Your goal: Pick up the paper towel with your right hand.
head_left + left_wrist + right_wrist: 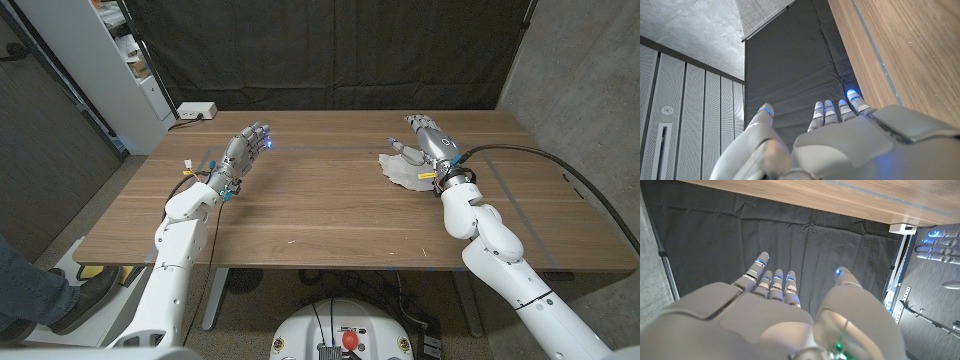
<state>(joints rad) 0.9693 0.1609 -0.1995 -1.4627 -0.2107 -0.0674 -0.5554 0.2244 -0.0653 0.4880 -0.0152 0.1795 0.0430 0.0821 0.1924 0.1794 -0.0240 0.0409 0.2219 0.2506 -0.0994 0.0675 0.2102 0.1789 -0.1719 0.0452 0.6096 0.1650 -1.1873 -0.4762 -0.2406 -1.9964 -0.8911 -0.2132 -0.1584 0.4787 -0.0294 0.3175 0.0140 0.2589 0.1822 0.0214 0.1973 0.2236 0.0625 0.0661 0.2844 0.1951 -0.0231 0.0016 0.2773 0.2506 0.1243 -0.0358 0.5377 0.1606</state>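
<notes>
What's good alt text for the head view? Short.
A robot's right hand hovers open over a crumpled white paper towel on a wooden table, its fingers extended and not closed on it. The left hand is open at the table's other side, holding nothing; a white power strip sits at the far edge.

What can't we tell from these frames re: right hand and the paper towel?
- Contact: in the head view the right hand covers part of the paper towel; touching or hovering is unclear.
- Towel's full outline: hidden under that hand.
- Right wrist view: the towel is out of view.
</notes>
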